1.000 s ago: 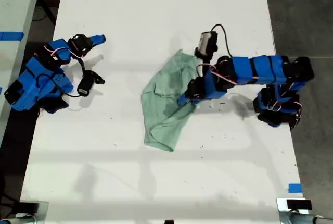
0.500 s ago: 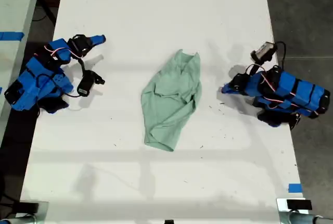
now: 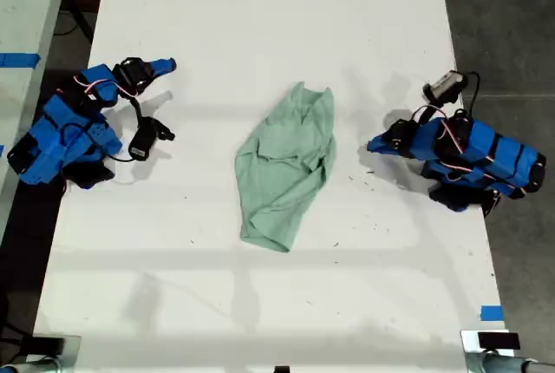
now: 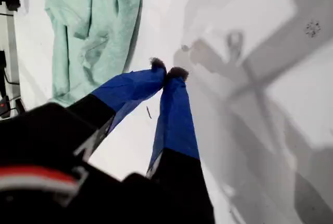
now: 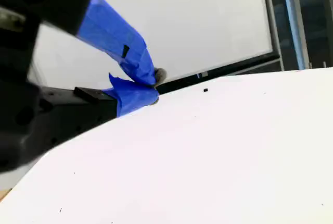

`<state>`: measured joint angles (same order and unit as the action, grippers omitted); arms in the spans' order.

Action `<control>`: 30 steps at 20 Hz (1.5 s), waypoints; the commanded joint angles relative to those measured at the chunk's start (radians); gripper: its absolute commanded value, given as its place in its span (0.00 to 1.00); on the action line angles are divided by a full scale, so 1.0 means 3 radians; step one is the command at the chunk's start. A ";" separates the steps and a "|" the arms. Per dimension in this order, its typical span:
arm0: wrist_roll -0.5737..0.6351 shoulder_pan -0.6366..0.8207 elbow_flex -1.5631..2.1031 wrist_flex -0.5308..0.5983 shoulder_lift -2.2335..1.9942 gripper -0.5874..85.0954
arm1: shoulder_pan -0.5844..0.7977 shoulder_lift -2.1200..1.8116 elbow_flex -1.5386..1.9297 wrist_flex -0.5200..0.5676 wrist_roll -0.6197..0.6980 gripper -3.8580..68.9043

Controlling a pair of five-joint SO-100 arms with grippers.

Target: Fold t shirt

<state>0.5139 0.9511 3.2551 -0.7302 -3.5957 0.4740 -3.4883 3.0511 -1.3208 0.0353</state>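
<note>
Pale mint t shirt lying crumpled lengthwise mid-table, my first gripper pinched closed and empty beside it, my second gripper closed, holding nothing

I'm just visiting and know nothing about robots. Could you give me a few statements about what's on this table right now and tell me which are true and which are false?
1. The t-shirt lies on the white table between the two arms. True.
2. My first gripper is clamped on the t-shirt. False: its jaws are shut on nothing, and it sits apart from the cloth, on the exterior view's right.
3. The t-shirt is spread out flat with both sleeves showing. False: it is folded over into a narrow, wrinkled shape.
4. My second gripper is away from the t-shirt. True: its wrist view shows bare table and a whiteboard, no t-shirt.
5. A whiteboard stands beyond the table. True.
</note>
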 commanded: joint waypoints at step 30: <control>0.0164 -0.0138 0.0138 0.0118 -0.0036 0.05 | -0.0097 -0.0046 0.0194 -0.0026 -0.0031 0.08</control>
<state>0.5476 0.9204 3.2551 -0.7148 -3.5957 0.4495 -3.4883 3.0526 -1.3208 0.0337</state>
